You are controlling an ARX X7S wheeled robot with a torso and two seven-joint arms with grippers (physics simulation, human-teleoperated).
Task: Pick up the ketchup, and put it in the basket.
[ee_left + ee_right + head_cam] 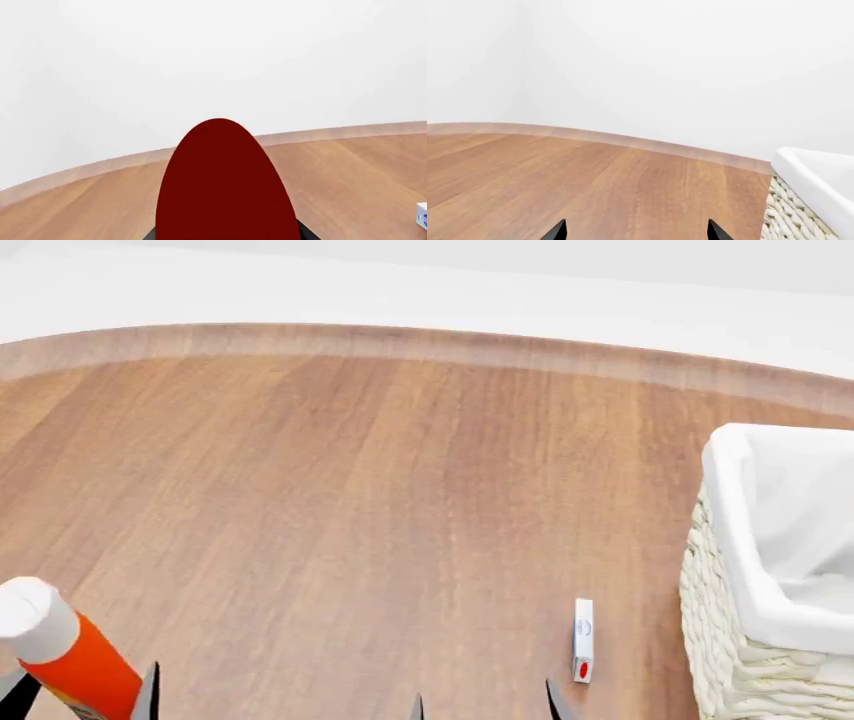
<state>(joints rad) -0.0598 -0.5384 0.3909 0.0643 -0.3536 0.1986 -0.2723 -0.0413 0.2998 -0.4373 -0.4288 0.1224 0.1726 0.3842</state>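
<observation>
**Ketchup gripped, carry to basket pending**

Left hand (80, 690) clenched around the ketchup (60, 655), low at the bench's (347, 490) near left. Right hand (481, 705) released, empty. Next: lift, carry rightward past the small white-and-red box (583, 640), release over the basket (747, 640).

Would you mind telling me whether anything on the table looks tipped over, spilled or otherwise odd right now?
Nothing is spilled or damaged. The ketchup leans at a slant between the left gripper's fingers, and the small white-and-red box lies flat on the wood beside the basket.
</observation>
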